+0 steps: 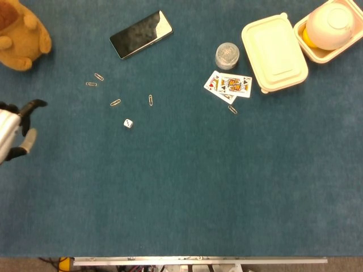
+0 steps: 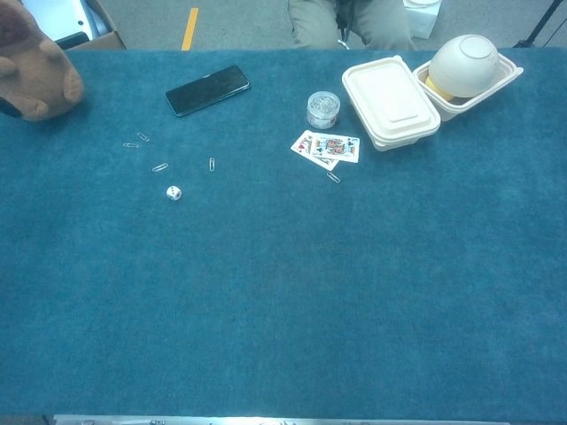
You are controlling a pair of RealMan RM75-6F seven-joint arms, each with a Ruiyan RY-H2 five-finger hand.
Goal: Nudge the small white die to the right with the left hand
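Observation:
The small white die (image 1: 129,123) (image 2: 174,192) lies on the blue table cloth, left of centre, with nothing touching it. My left hand (image 1: 15,131) shows at the far left edge of the head view, well to the left of the die. Its fingers are spread and hold nothing. In the chest view only a dark fingertip (image 2: 7,109) shows at the left edge. The right hand appears in neither view.
Several paperclips (image 1: 115,102) lie just behind the die. A black phone (image 1: 141,34), a plush toy (image 1: 20,35), playing cards (image 1: 229,85), a small jar (image 1: 227,55) and two food containers (image 1: 274,52) sit along the far side.

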